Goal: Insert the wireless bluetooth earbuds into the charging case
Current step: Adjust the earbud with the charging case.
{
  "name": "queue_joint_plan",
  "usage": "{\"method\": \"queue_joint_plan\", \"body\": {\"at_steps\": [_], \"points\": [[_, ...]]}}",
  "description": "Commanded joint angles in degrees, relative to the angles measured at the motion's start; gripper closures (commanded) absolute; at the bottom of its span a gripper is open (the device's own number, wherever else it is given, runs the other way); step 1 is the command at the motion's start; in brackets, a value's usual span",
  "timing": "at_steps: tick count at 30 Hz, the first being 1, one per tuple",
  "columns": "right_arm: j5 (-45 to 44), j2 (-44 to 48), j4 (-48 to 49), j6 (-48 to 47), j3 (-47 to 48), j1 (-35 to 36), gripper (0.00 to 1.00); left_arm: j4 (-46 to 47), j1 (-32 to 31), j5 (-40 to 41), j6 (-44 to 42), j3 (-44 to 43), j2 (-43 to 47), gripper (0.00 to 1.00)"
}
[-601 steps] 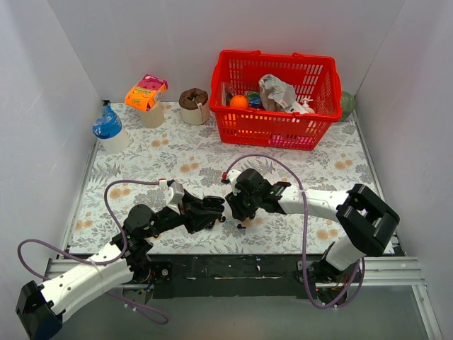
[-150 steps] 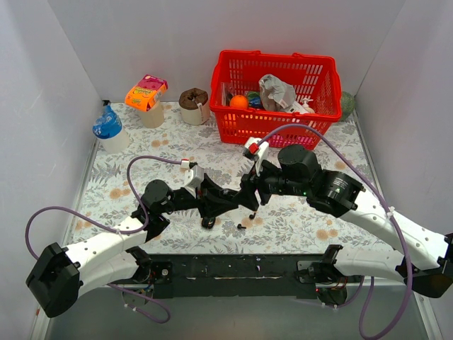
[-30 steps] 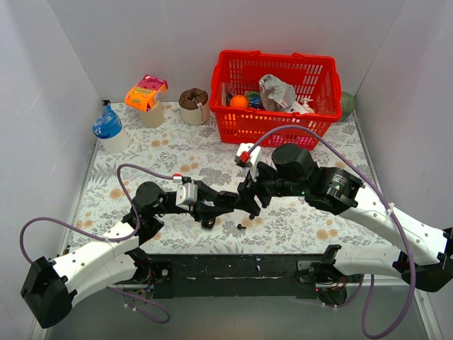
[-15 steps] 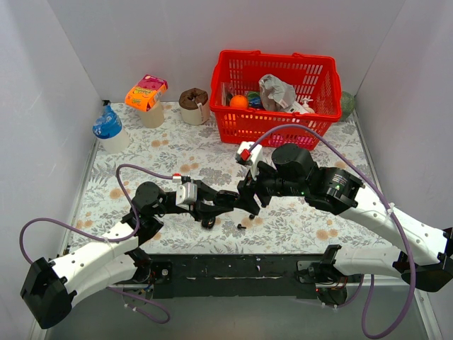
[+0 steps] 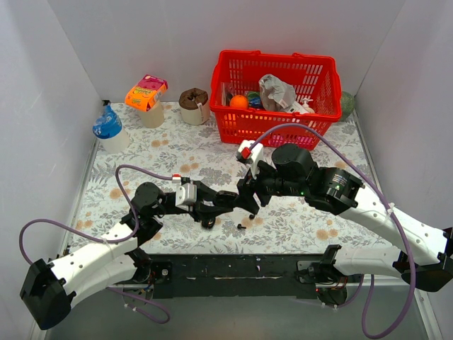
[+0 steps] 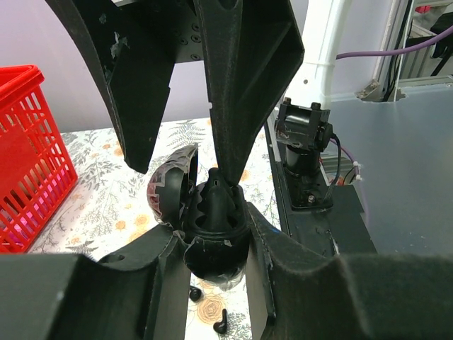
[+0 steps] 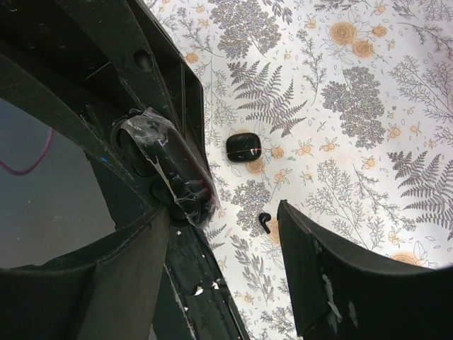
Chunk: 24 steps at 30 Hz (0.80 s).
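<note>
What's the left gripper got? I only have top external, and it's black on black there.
Observer: Left wrist view shows the left gripper shut on a small round black plastic charging case, lid hinged open.
Operator: Right gripper carrying anything?
Observer: Nothing visible. The right gripper is open, and one of its fingers has its tip at the case's mouth.
Operator: Any buds on the table?
Observer: Right wrist view shows one tiny black comma-shaped earbud loose on the floral tablecloth, near a closed black pebble-shaped case but not touching it.
</note>
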State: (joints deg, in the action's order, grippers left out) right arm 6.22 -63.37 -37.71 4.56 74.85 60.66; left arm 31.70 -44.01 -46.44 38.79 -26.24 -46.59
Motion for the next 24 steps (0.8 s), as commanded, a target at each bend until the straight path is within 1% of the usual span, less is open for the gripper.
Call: {"method": "queue_joint_plan", "body": {"at_steps": [1, 4, 7, 14, 17, 18, 20, 21, 22, 24], "points": [[0.6, 0.6, 4.8, -1.6, 1.6, -0.5, 0.3, 1.0, -1.3, -1.9, -0.3, 0.4, 2.0, 1.0], [5.8, 0.5, 2.7, -4.3, 3.0, -0.5, 0.29, 1.7, -1.3, 0.2, -0.4, 1.0, 2.3, 1.0], [8.0, 2.0, 3.0, -6.0, 3.5, -0.5, 0.28, 2.0, -1.3, 1.3, -0.4, 1.5, 1.9, 1.0], [7.9, 5.0, 5.8, -5.5, 5.0, -0.5, 0.3, 4.0, -1.3, 2.9, 0.9, 2.8, 1.4, 1.0], [5.4, 5.6, 7.9, -4.9, 3.6, -0.4, 0.34, 4.0, -1.3, 2.9, 1.3, 2.7, 1.1, 1.0], [2.3, 5.7, 8.4, -3.3, 3.5, -0.5, 0.4, 3.9, -1.3, 2.8, 1.4, 2.6, 1.1, 1.0], [-1.4, 4.4, 8.0, -1.6, 3.6, -0.5, 0.53, 3.8, -1.3, 2.3, 1.8, 2.4, 1.0, 1.0], [-3.7, 3.9, 7.5, -1.0, 3.9, -0.5, 0.66, 3.6, -1.3, 2.1, 2.1, 2.3, 0.8, 1.0], [-5.1, 2.7, 7.1, -0.3, 4.2, -0.5, 0.73, 3.5, -1.3, 1.9, 2.3, 2.1, 0.8, 1.0], [-6.0, 1.6, 6.1, 0.9, 4.8, -0.5, 0.83, 3.5, -1.3, 1.5, 2.7, 1.9, 0.6, 1.0]]}}
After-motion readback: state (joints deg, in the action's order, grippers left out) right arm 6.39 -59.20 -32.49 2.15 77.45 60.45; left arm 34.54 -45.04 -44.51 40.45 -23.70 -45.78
